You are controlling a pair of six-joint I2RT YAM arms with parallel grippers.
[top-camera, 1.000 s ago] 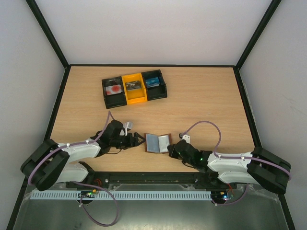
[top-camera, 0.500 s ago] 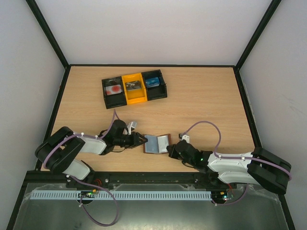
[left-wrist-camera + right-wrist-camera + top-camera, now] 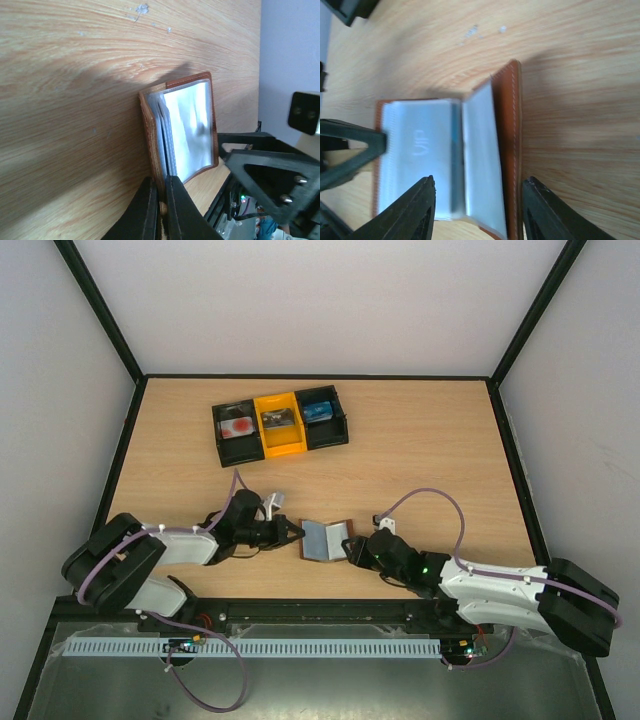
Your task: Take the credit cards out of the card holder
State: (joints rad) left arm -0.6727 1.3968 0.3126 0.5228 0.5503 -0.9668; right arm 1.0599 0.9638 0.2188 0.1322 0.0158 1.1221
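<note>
- The card holder (image 3: pixel 327 538), a reddish-brown leather bifold, lies open on the wooden table (image 3: pixel 430 450). Its pale grey-blue plastic sleeves face up.
- The left gripper (image 3: pixel 296 533) sits at the card holder's left edge. In the left wrist view its two black fingers (image 3: pixel 145 212) are pressed together on the rim of the leather cover, clamping it.
- The right gripper (image 3: pixel 352 548) sits at the card holder's right near corner. In the right wrist view its fingers (image 3: pixel 417 210) stand well apart, with the sleeves and the right cover between them. Whether they touch the card holder cannot be told.
- A thin teal-blue strip (image 3: pixel 456 145) shows between the sleeves at the card holder's fold. It is too blurred to say what it is.
- Well beyond the card holder, on the far side from the arms and a little to its left, stands a black-and-yellow tray (image 3: pixel 284 447) with three bins. Each bin holds a small flat item, and the right bin's is a blue card (image 3: pixel 318 409).
</note>
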